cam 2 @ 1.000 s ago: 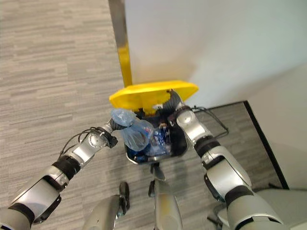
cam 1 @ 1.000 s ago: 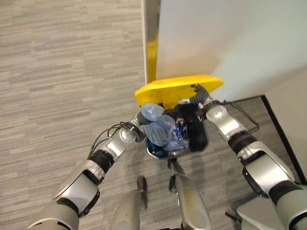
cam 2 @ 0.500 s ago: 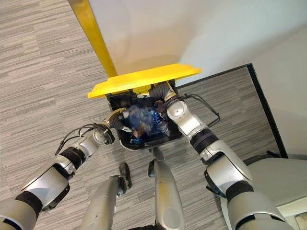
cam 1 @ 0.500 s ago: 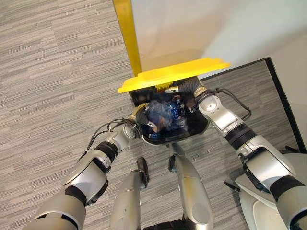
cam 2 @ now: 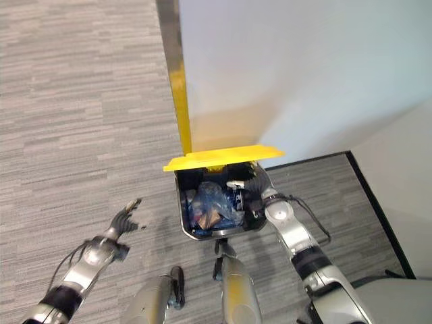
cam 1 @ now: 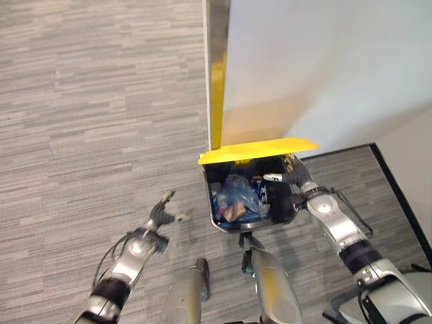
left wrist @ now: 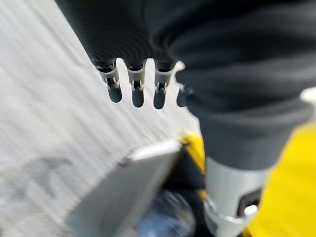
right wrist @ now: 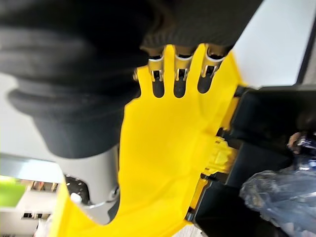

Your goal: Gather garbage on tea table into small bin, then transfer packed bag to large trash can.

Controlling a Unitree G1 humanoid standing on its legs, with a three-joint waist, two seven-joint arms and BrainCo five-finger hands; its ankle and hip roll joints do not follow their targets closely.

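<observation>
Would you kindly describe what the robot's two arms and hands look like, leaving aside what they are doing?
Both arms are silver-grey shells broken by black bands at the joints. The left hand and the right hand each wear a dark ribbed cover over the back and wrist. In the wrist views, silver fingers with rounded dark tips stick out in a row from under that cover.

Our silver-grey left arm reaches out low to the left, its left hand (cam 1: 160,214) free in the air with fingers (left wrist: 137,94) straight and spread. Our right arm stretches forward, right hand (cam 1: 291,177) raised, fingers (right wrist: 179,81) extended.
</observation>
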